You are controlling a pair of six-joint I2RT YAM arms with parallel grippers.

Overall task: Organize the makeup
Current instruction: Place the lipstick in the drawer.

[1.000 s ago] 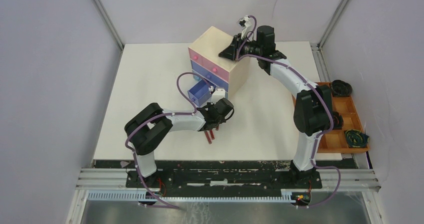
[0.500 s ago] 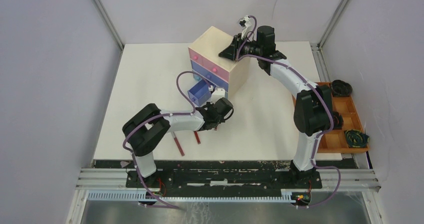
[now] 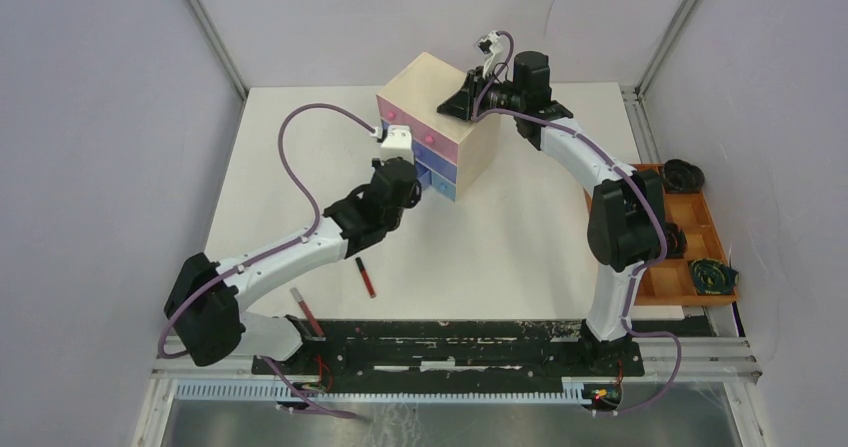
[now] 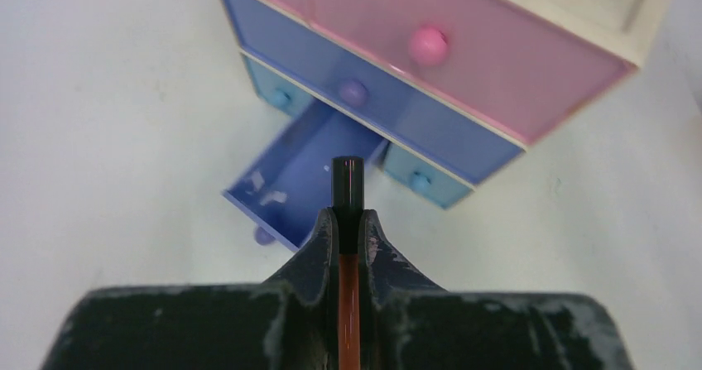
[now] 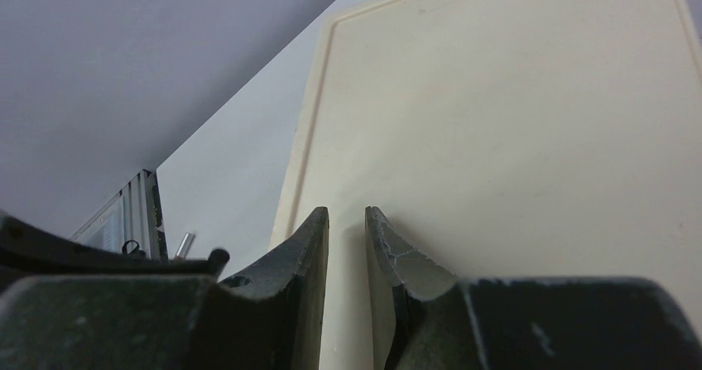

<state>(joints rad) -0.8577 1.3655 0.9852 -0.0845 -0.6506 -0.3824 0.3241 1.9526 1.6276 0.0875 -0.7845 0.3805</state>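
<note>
Nearest the arm bases, 2 slim tubes lie loose on the bench (image 3: pixel 290 167): a pinkish-red tube (image 3: pixel 305 312) close to the front edge and, a little further in, a red tube with a dark end (image 3: pixel 366 277). They are apart from each other, and neither is touched by an arm.

Beyond them the left hand (image 4: pixel 348 218) is clamped tight on a third tube, the red lipstick tube (image 4: pixel 348 180). It runs lengthwise between the fingers, its black cap sticking out past the tips. The cap points at the open blue drawer (image 4: pixel 290 171), pulled out from the bottom row of the beige box (image 3: pixel 440 77).

I judge the tube light, stiff and smooth-walled. Being round, it should roll on the bench and may swivel or slide in a pinch, though it is unlikely to break. The steadiest hold looks to be across the barrel near mid-length; held end-on as here, it should drop out cleanly once the fingers part over the drawer.

Furthest back, the right hand (image 5: pixel 346 221) rests over the top of the box, its fingers a narrow gap apart with nothing between them.
</note>
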